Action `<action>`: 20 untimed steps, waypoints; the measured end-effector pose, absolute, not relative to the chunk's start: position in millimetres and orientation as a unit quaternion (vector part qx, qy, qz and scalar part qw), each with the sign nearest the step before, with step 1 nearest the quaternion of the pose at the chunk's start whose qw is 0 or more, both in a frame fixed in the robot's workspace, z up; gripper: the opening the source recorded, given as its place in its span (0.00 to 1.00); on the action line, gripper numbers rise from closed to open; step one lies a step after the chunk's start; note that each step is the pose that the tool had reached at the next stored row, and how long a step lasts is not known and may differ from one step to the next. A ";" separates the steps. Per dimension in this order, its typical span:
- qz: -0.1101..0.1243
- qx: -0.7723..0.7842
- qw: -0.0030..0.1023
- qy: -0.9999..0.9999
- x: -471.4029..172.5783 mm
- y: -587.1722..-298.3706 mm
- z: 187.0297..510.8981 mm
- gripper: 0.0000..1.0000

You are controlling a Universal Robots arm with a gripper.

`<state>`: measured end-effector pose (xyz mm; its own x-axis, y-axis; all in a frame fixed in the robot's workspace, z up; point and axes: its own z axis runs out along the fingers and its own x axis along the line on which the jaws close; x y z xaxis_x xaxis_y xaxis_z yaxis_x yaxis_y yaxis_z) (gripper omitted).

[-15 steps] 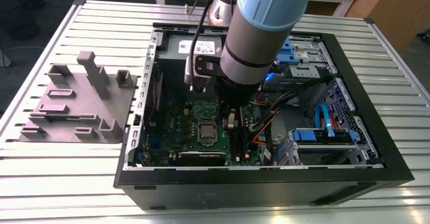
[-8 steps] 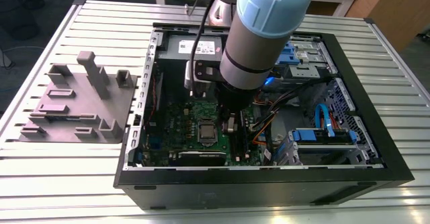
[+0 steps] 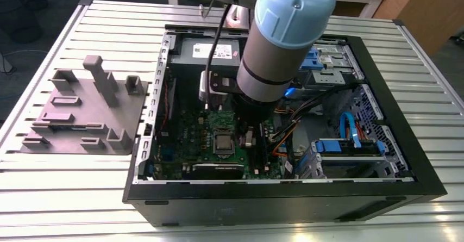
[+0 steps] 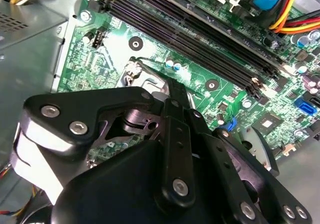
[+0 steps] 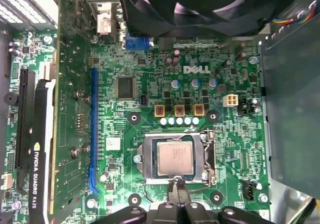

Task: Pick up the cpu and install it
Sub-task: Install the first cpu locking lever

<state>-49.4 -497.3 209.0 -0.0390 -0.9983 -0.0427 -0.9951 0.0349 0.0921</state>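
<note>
The cpu [image 5: 174,158] lies flat in the motherboard [image 5: 150,79] socket, framed by its metal retention bracket [image 5: 210,154], inside the open computer case [image 3: 392,122] on the slatted worktop [image 3: 65,187]. The end effector [image 5: 178,196] hangs just beside the cpu's edge, its narrow fingertips pressed together, gripping nothing.

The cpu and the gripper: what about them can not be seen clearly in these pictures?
- The cpu lies in its socket in the first wrist view; whether the gripper touches it cannot be told.
- In the second wrist view the gripper's black body covers the socket.
- In the exterior view the arm hides the gripper, and the socket is too small for detail.
</note>
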 end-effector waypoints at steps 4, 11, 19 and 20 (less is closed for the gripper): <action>-0.048 0.694 0.017 -0.718 -49.4 -498.8 204.0 0.11; -0.048 0.696 0.017 -0.717 -49.3 -502.7 198.9 0.11; -0.048 0.697 0.017 -0.715 -49.3 -507.3 194.1 0.11; -0.048 0.698 0.017 -0.715 -49.4 -507.8 193.5 0.11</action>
<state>-49.4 -507.8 193.5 -0.0258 -0.9987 -0.0429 -0.9955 0.0217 0.0923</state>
